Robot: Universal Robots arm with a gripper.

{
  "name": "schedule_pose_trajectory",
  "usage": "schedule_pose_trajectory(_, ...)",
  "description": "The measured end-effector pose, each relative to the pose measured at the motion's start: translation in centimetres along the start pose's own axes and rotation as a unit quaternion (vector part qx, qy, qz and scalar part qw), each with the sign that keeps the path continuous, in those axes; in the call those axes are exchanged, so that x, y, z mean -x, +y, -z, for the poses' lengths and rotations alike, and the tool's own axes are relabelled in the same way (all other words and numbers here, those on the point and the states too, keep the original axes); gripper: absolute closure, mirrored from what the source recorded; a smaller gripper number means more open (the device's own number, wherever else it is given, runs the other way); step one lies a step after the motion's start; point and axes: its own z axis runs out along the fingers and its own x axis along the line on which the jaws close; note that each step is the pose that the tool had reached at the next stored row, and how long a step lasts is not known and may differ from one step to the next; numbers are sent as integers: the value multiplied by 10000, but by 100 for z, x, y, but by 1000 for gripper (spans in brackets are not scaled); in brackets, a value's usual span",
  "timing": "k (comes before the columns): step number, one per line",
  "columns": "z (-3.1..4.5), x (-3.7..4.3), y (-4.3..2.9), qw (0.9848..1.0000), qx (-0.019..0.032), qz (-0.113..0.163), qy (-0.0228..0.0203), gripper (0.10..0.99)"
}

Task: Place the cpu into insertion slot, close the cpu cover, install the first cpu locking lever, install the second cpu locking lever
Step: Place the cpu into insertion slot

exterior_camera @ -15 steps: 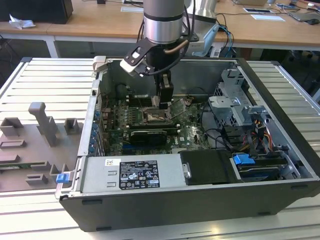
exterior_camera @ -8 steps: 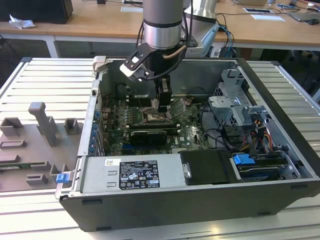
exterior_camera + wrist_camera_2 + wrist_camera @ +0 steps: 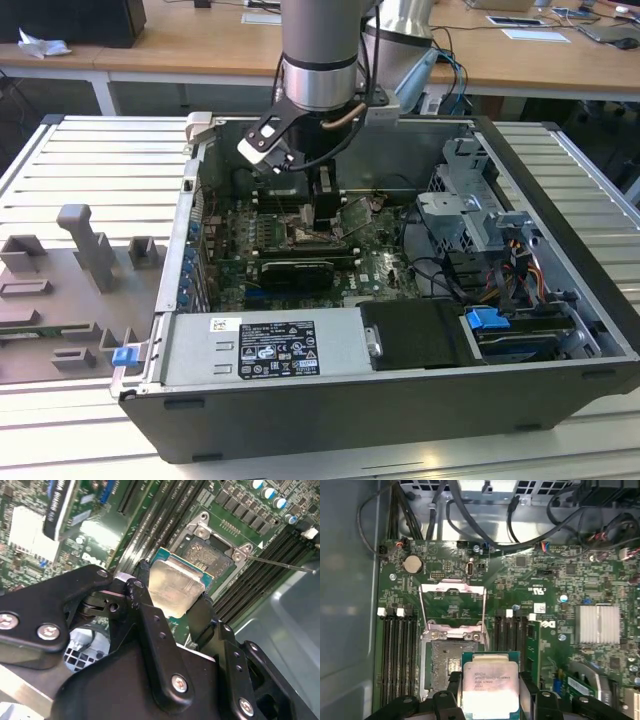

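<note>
The cpu point(image 3: 175, 582) is pinched by 2 opposite edges between the black fingers point(image 3: 200, 617) of the gripper point(image 3: 171, 597). The gripper is closed only to the chip's width, and the chip's pale metal face is turned toward the wrist. In both wrist views the chip is seen held over the near edge of the insertion slot point(image 3: 447, 662), offset to one side and not seated.

An offset or tilted descent is judged the main risk. The chip's green border could be set down on the silvery rim, or the fine contacts in the dark centre could be bent. Since only thin edges are gripped, the chip could also be tipped or slid in the pinch if a corner is caught.

Beyond the socket, the cpu cover point(image 3: 451, 587) stands open, laid back over the board. A thin lever rod point(image 3: 280, 564) juts from a socket corner and could be snagged by a finger. Memory slots point(image 3: 397, 650) flank the socket closely on 2 sides, so little room is judged to be available for correction. Farthest out, the board is enclosed by the computer case point(image 3: 300, 430).
</note>
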Motion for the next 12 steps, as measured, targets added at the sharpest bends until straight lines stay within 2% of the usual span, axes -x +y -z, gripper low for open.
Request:
schedule_pose_trajectory(4, -87, -71, -4, 10000, 1, 0, 3, 545)
schedule_pose_trajectory(12, -177, -176, -8, 10000, 1, -1, 9, 545)
